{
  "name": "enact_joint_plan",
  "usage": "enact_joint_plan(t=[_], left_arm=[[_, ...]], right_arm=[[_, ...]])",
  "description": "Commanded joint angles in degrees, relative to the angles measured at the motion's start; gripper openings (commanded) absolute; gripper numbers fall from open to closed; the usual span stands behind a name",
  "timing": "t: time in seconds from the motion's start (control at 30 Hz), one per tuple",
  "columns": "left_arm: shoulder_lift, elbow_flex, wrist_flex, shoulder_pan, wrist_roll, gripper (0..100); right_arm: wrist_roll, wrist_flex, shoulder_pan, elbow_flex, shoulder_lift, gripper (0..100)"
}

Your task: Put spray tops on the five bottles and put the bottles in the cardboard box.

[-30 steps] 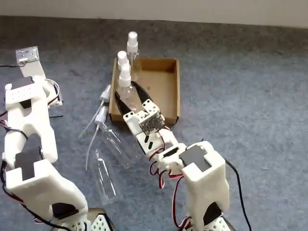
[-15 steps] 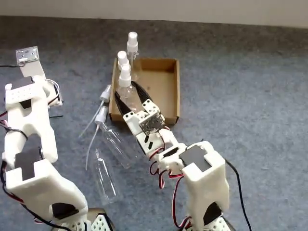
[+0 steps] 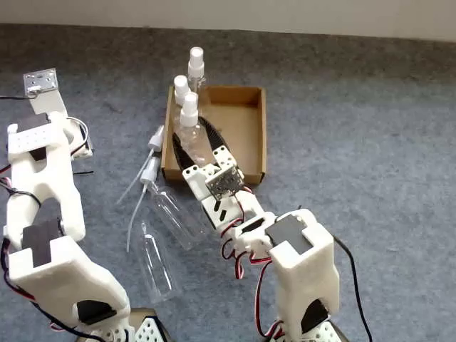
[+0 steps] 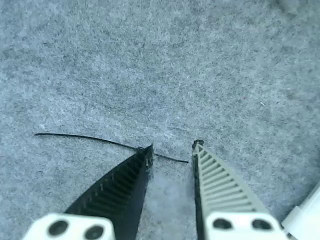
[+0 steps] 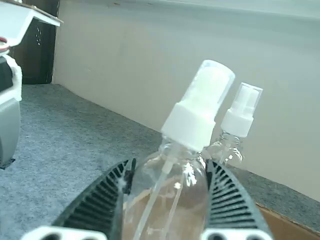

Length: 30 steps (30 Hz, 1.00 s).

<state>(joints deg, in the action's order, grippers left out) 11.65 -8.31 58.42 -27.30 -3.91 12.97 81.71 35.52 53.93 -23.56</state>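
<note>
The right gripper point(image 3: 191, 139) is opening around a capped bottle point(image 3: 189, 117), roughly upright over the near-left part of the cardboard box point(image 3: 239, 132), so the box floor lies just below it. The left gripper point(image 4: 171, 150) hangs open over bare carpet point(image 4: 150, 60), well off to the left.

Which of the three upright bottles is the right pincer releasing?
The bottle nearest the arms: the right pincer is opening on both sides of its clear body. The second bottle and third bottle stand free beyond it.
</note>
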Motion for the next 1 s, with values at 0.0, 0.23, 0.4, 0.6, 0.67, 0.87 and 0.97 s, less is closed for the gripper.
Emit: enact_joint_plan(t=[0.0, 0.23, 0.4, 0.6, 0.67, 0.87, 0.97], left_arm=[[-0.4, 2.77, -0.79, 0.66, -0.53, 13], [-0.4, 2.77, -0.88, 0.66, -0.53, 13], [-0.31, 2.33, -2.46, 0.48, -0.53, 13], [-0.31, 2.33, -2.29, 0.48, -0.53, 13], [-0.31, 2.33, -2.29, 0.48, -0.53, 13], [-0.31, 2.33, -2.29, 0.48, -0.53, 13], [-0.31, 2.33, -2.37, 0.48, -0.53, 13]], right_arm=[[-0.18, 1.36, -0.75, -1.1, 0.57, 12.8], [-0.18, 1.27, -0.22, -0.75, 0.57, 12.7], [-0.09, 1.45, 0.4, 2.95, 0.92, 13.0], [-0.09, 1.45, 0.48, 3.47, 0.92, 13.1], [-0.09, 1.45, 0.48, 3.74, 0.92, 13.1], [-0.09, 1.45, 0.48, 3.74, 0.92, 13.2], [-0.09, 1.45, 0.48, 3.82, 0.92, 13.2]])
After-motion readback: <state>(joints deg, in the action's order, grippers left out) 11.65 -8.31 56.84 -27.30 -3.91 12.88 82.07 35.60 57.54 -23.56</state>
